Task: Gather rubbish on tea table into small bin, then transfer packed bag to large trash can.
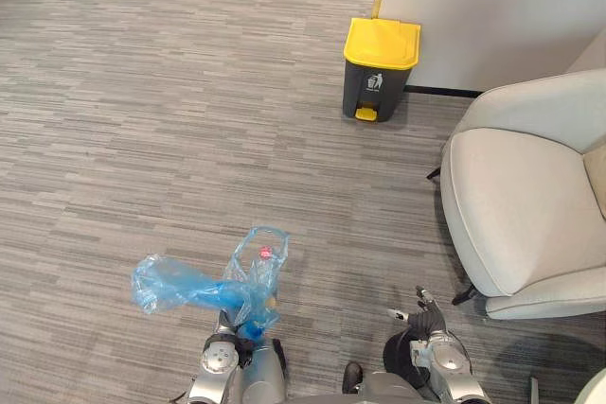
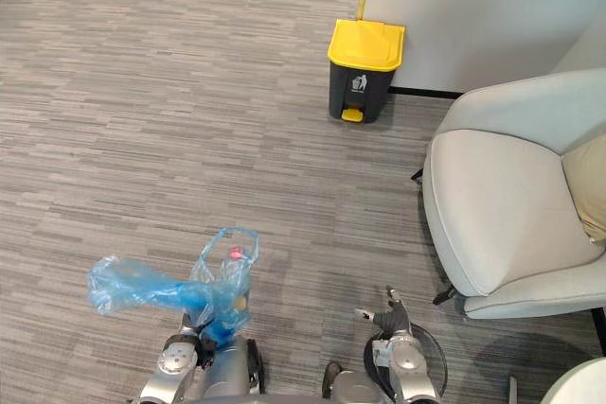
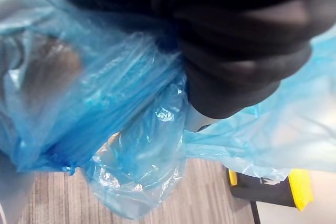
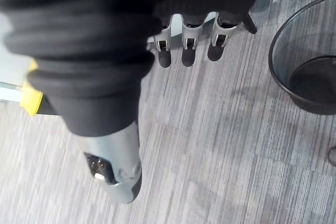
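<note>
The blue bag (image 1: 248,281) is of thin, see-through plastic, much wrinkled and shiny. It stands in the lower left of the left eye view, held up above the floor. One part opens upward like a loose mouth, and another part is stretched out to the left as a long crumpled tail. A small red thing (image 1: 266,252) shows through the plastic near the top.

The left hand (image 3: 231,61) is under the bunched middle of the bag, with its arm coming up from the bottom edge. In the left wrist view its dark ribbed cover lies against the blue folds. The plastic covers the rest, but this hand is closed on the bag.

The right hand (image 4: 105,51) is in the lower right of the eye views. It is loosely spread and holds nothing: in its wrist view the silver fingers (image 4: 188,45) with dark tips hang in a row above the grey striped carpet (image 1: 142,92).

The same view shows a round black mesh bin (image 4: 294,45) at the right edge, near the fingers.

The large trash can (image 1: 379,68), dark grey with a yellow lid, stands in the upper centre by a pale wall panel (image 1: 492,7). A light grey padded armchair (image 1: 516,205) is at the right
</note>
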### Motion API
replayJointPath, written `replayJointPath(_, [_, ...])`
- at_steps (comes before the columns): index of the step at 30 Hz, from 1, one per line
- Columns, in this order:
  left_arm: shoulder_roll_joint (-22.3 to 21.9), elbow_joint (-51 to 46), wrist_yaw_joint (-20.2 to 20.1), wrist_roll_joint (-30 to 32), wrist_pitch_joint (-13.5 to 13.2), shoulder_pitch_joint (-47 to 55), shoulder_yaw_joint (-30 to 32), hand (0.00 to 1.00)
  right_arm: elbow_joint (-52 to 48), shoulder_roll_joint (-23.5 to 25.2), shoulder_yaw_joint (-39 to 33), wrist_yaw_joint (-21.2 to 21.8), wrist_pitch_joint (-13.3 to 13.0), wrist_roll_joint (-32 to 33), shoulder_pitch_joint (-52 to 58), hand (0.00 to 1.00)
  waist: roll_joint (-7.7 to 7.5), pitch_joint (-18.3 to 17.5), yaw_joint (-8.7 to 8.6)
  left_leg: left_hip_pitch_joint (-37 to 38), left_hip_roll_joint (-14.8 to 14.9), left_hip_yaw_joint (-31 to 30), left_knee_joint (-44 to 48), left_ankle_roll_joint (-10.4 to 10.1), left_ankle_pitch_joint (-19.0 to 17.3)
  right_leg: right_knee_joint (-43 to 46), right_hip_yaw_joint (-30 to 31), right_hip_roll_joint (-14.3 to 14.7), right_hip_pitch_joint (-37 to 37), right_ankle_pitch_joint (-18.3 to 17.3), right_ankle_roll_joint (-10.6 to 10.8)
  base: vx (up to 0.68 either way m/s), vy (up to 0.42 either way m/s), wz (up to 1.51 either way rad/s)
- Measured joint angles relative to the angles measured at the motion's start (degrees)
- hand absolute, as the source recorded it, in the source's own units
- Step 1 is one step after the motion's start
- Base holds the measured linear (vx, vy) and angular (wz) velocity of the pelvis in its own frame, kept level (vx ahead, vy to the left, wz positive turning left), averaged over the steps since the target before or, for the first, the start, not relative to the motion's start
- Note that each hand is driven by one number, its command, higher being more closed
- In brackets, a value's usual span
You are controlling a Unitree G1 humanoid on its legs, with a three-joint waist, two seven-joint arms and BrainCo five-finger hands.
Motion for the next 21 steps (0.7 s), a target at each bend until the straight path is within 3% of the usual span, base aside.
replayJointPath(1, [-0.6,0.0,0.0,0.0,-0.1,0.4,-0.2,1.00,0.2,-1.2,0.1,0.0,0.0,0.0,0.4,0.00,1.85,-0.2,0.27,1.3,-0.1,-2.5,-8.5,-0.5,4.3,0.1,1.4,0.7,0.8,-1.3,2.3,0.27,0.335,-0.55])
replayJointPath(2, [-0.9,0.4,0.0,0.0,0.2,1.0,-0.3,1.00,0.9,-1.3,0.3,0.0,0.1,0.0,0.5,0.00,2.97,-0.2,0.36,1.9,0.3,-3.4,-7.6,0.9,10.7,1.5,3.2,1.0,1.6,-3.5,4.2,0.34,0.404,-0.57])
replayJointPath(3, [-0.9,0.4,0.0,0.0,0.2,1.2,-0.3,1.00,1.3,-0.5,0.3,0.0,0.1,0.0,0.5,0.00,2.36,-0.4,0.42,1.9,-0.8,-2.4,-6.1,1.5,8.8,2.4,3.9,-0.3,1.4,-4.5,4.5,0.38,0.391,-0.46])
replayJointPath(4, [-0.1,0.3,0.0,0.0,0.2,1.7,-0.3,1.00,1.0,0.3,0.3,0.1,0.0,-0.1,1.2,0.00,0.25,-1.4,0.33,1.9,-3.0,-0.5,-5.0,2.7,6.5,4.8,5.2,-3.2,0.4,-6.5,5.8,0.34,0.288,-0.29])
replayJointPath(5, [0.4,0.3,0.0,0.0,0.2,2.0,-0.3,1.00,1.0,0.3,0.3,0.1,0.0,-0.1,1.3,0.00,-0.83,-1.9,0.45,2.0,-4.1,0.9,-3.9,3.3,4.6,8.1,7.0,-5.1,-1.1,-7.8,6.2,0.39,0.326,-0.48])
replayJointPath(7, [0.5,0.4,0.0,0.0,0.6,2.6,-0.3,1.00,1.0,0.4,0.5,0.2,0.0,-0.1,0.6,0.00,-1.27,-2.0,0.32,4.5,-5.8,4.8,-4.0,5.3,1.6,22.8,11.9,-7.8,-8.4,-7.4,7.4,0.34,0.272,-0.62])
replayJointPath(9, [1.3,0.4,0.1,0.0,1.2,3.4,-0.6,1.00,1.1,0.5,0.8,0.3,0.0,-0.2,0.3,0.00,-1.20,-1.9,0.20,8.2,-6.7,6.7,-5.2,6.1,-0.2,33.2,13.0,-9.3,-12.4,-4.3,9.7,0.31,0.143,-0.52])
replayJointPath(10, [1.6,0.4,0.1,0.0,1.3,3.9,-1.2,1.00,1.3,0.6,0.9,0.4,0.1,-0.2,0.4,0.00,-0.97,-1.8,0.05,11.3,-6.7,7.6,-5.5,6.9,-1.6,39.7,12.1,-9.3,-14.7,-4.4,9.5,0.36,0.077,-0.41])
replayJointPath(12, [2.8,0.4,0.1,0.0,1.4,4.0,-1.7,1.00,1.3,0.4,1.0,0.4,0.1,-0.8,0.5,0.00,-0.75,-1.7,-0.34,14.8,-6.6,8.0,-6.9,7.2,-2.2,44.6,7.9,-9.1,-18.3,-6.7,6.2,0.38,0.019,-0.19])
replayJointPath(14, [3.0,0.4,0.1,-0.1,1.4,3.3,-1.6,1.00,1.5,-0.2,1.4,0.4,0.0,-1.2,-0.5,0.00,-0.46,-1.5,-1.66,18.1,-5.8,8.0,-9.9,7.2,-2.3,41.8,3.0,-7.0,-23.2,-8.6,3.0,0.44,-0.092,0.08])
replayJointPath(15, [2.8,0.7,0.1,-0.1,1.4,3.0,-1.5,1.00,1.6,-0.4,1.4,0.4,0.0,-1.2,-0.9,0.00,-0.02,-1.3,-1.82,19.6,-5.2,8.1,-11.0,6.9,-2.2,38.6,1.4,-5.7,-25.4,-8.6,2.8,0.42,-0.118,0.02])
replayJointPath(17, [2.9,0.9,0.1,-0.1,1.3,2.6,-1.3,1.00,2.0,-0.6,1.5,0.4,0.1,-1.2,-1.2,0.00,0.51,-0.9,-2.16,22.3,-3.7,8.2,-11.8,5.2,-2.6,26.4,-1.0,-2.9,-27.5,-5.2,1.4,0.46,-0.150,0.04])
replayJointPath(18, [2.9,1.0,0.1,-0.2,1.3,2.7,-1.2,1.00,2.1,-0.8,2.0,0.3,0.1,-1.2,-0.6,0.00,-0.03,-1.0,-2.80,24.5,-3.5,7.7,-12.0,2.5,-4.2,16.9,-1.4,-2.0,-26.7,6.0,-0.2,0.62,-0.170,0.10])
replayJointPath(19, [1.5,2.3,0.0,-0.4,1.5,2.1,-1.2,1.00,3.2,-1.9,2.3,0.4,0.3,-1.3,-0.7,0.00,2.05,-0.7,-2.84,25.7,-1.7,6.4,-12.1,1.5,-4.9,15.6,-2.6,0.3,-24.3,7.3,-2.7,0.52,-0.139,0.02])
replayJointPath(21, [1.3,2.4,0.0,-0.4,1.1,1.0,-1.5,1.00,3.4,-2.2,1.6,0.3,0.6,-1.3,-1.8,0.00,2.08,-0.8,-2.75,25.0,-1.3,5.0,-10.7,0.8,-2.2,17.1,-2.3,1.1,-24.3,3.8,-3.8,0.42,-0.147,-0.07])
